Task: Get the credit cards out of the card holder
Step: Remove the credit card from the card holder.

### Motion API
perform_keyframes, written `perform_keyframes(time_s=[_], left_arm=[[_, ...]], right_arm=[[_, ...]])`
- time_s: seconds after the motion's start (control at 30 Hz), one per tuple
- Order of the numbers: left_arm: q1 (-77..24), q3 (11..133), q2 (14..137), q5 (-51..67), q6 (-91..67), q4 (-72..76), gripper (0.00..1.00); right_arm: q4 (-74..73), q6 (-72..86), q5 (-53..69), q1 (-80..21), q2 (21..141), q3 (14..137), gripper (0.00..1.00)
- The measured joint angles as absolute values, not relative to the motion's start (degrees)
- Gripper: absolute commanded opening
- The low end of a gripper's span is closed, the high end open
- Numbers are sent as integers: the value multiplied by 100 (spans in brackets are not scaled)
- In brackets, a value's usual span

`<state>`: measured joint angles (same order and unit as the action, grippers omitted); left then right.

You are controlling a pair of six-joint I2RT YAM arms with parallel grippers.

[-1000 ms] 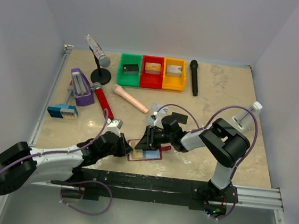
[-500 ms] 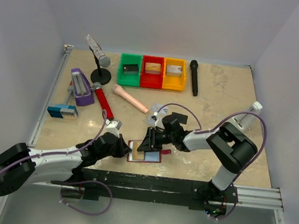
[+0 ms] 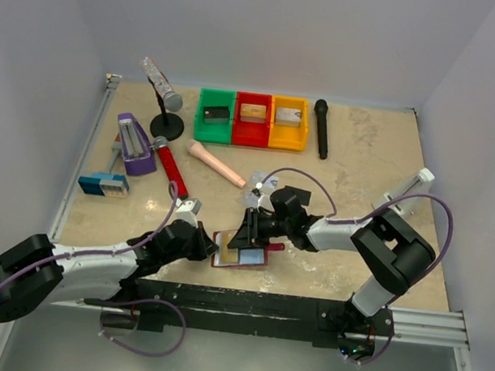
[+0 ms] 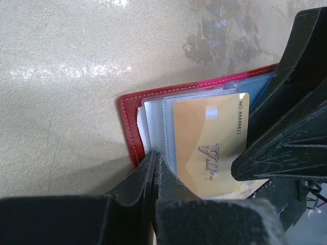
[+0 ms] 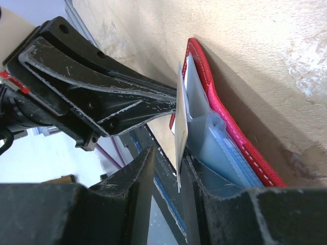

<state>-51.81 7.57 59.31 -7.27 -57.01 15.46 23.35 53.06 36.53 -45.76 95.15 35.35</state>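
The dark red card holder (image 3: 241, 264) lies open near the table's front edge. Its clear pockets face up in the left wrist view (image 4: 153, 109). A gold credit card (image 4: 204, 148) marked VIP sticks out of a pocket. My left gripper (image 4: 155, 155) is shut on the card holder's left edge, pinching a clear pocket; from above, the left gripper (image 3: 209, 245) sits at the holder's left side. My right gripper (image 5: 166, 163) is open astride the gold credit card's (image 5: 181, 122) edge. The card rests against one finger, with a gap to the other. A light blue card also shows in the holder.
Green (image 3: 215, 116), red (image 3: 253, 119) and yellow bins (image 3: 290, 122) stand at the back. A black microphone (image 3: 322, 129), a red microphone (image 3: 170, 167), a microphone stand (image 3: 166, 124), a purple stapler (image 3: 134, 144) and a blue box (image 3: 104, 185) lie further off.
My left gripper has shut on the card holder's edge. The holder is still open and the gold card still shows. My right jaws have narrowed around that card.
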Motion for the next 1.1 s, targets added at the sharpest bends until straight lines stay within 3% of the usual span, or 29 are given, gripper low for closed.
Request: perform_keyframes(time_s=[1.1], left_arm=[[-5188, 685, 6062, -770, -5795, 1815, 0]], right_arm=[[1664, 4998, 3505, -4451, 9021, 3459, 27]])
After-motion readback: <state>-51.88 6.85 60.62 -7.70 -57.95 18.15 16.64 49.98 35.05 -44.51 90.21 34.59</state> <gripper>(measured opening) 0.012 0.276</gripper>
